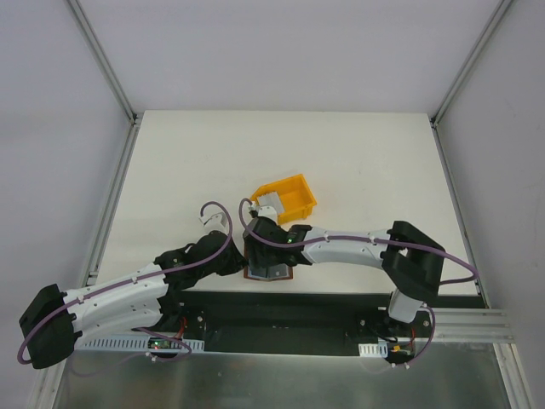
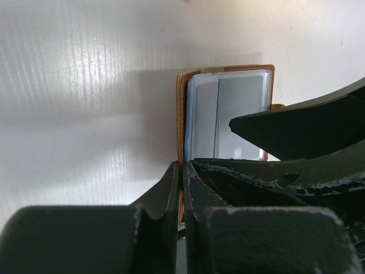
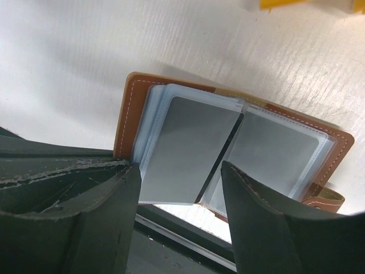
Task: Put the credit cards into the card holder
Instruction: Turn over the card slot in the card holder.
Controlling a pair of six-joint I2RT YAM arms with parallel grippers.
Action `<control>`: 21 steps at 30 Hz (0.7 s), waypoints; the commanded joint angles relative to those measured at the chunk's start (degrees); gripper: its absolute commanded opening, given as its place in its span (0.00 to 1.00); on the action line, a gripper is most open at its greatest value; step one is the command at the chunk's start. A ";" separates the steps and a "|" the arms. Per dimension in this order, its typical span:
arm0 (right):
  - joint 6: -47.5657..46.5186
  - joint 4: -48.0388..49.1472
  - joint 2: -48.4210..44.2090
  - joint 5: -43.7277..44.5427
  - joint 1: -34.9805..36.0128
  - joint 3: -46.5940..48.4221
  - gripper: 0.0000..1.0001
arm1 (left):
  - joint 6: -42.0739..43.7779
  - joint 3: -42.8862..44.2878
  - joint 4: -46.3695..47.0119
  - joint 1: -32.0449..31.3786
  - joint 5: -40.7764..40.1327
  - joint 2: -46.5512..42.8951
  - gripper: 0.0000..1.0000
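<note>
The brown card holder [image 1: 271,273] lies open at the table's near edge, its clear sleeves showing grey [image 2: 228,108]. My left gripper [image 2: 183,166] is shut on its brown left border, low at the holder's left side [image 1: 243,264]. A grey credit card [image 3: 185,148] lies on the left page of the card holder [image 3: 126,114], and its lower end sticks out past the cover. My right gripper [image 3: 179,165] stands open astride that card, with a gap at the right finger. It hovers just over the holder [image 1: 271,247]. More light cards [image 1: 268,203] sit in the yellow bin.
The yellow bin [image 1: 298,194] stands just behind the card holder, and its edge shows at the top of the right wrist view [image 3: 279,3]. The holder's near end lies just behind the table's front edge and the dark rail below. White tabletop stretches to the back and both sides.
</note>
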 commanded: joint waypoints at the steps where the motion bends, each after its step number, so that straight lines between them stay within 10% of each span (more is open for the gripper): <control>1: 0.63 -0.16 1.39 0.50 0.79 2.68 0.62 | 0.10 1.95 2.69 -0.73 0.36 -0.90 0.00; 21: -1.12 -9.04 -1.77 8.23 1.23 4.35 0.47 | -0.07 0.89 2.69 -0.73 0.44 -1.60 0.00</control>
